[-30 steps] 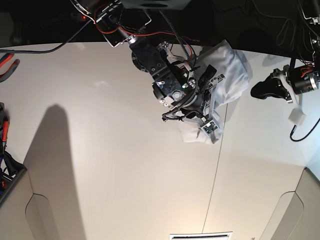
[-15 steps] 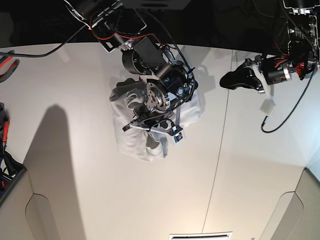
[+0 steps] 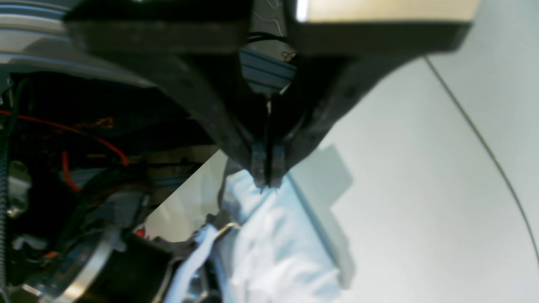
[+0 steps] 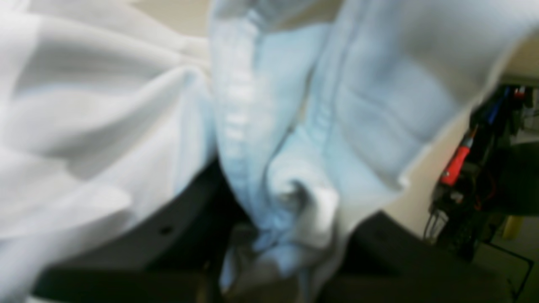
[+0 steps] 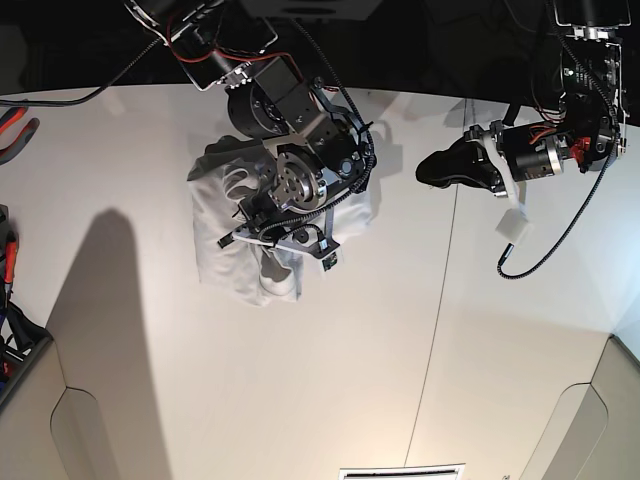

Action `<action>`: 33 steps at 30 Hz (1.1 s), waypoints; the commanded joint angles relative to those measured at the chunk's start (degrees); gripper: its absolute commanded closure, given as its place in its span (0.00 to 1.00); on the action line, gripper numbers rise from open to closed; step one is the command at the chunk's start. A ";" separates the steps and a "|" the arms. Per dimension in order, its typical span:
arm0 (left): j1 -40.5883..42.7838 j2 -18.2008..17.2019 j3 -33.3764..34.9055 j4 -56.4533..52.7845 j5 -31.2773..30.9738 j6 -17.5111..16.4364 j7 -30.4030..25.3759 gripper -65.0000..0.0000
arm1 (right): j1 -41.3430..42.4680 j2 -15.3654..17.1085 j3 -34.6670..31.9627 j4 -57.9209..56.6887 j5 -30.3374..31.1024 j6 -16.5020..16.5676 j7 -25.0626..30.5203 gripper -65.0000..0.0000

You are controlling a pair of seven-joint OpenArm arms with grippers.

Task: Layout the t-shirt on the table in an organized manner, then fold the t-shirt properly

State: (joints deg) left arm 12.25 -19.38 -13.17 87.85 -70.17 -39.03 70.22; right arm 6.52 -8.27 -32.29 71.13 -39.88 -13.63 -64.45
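the t-shirt is a soft white bundle, creased and bunched, hanging under the right gripper and touching the matte white table near its far edge. in the right wrist view the right gripper's dark jaws are clenched on a twisted knot of the cloth, with a stitched hem running up from the pinch and loose folds spilling to one side. the left gripper has its two black fingers pressed together with nothing between them, its tips in the air beside the bundle. a thin dark seam crosses the tabletop beneath the left claw.
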 commanded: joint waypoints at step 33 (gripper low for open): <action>-0.68 -0.37 9.84 0.15 2.36 0.70 -2.75 1.00 | -0.22 -0.04 -6.56 20.81 2.51 0.98 -7.06 1.00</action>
State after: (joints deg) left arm 12.03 -19.31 -3.03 87.26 -66.46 -38.13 68.34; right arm 5.54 -7.62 -38.79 90.83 -36.45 -12.84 -72.07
